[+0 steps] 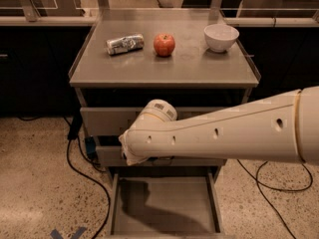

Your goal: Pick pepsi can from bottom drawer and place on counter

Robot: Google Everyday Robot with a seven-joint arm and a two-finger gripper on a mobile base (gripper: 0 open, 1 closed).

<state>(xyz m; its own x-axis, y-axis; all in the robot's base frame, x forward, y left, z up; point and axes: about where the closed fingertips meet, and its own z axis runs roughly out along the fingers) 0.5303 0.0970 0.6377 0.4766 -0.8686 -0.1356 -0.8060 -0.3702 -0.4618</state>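
**Drawer open, can out of sight**

The bottom drawer (pixel 164 210) stands open, and the floor that shows is bare. No pepsi can is visible; it may be in the gripper, behind the arm (pixel 214 133). The gripper is hidden behind that arm, so its grip cannot be told. The can is likely light, smooth and easily dented, best clasped mid-body. Beyond, the surface (pixel 199 66) holds a silver can (pixel 124 44), an apple (pixel 164 44) and a bowl (pixel 221 37).

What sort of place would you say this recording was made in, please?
Probably a lab or office test area: a grey metal cabinet with a counter and open bottom drawer, loose cables on a speckled floor, glass panels behind. The gripper hangs before the cabinet, above that drawer.
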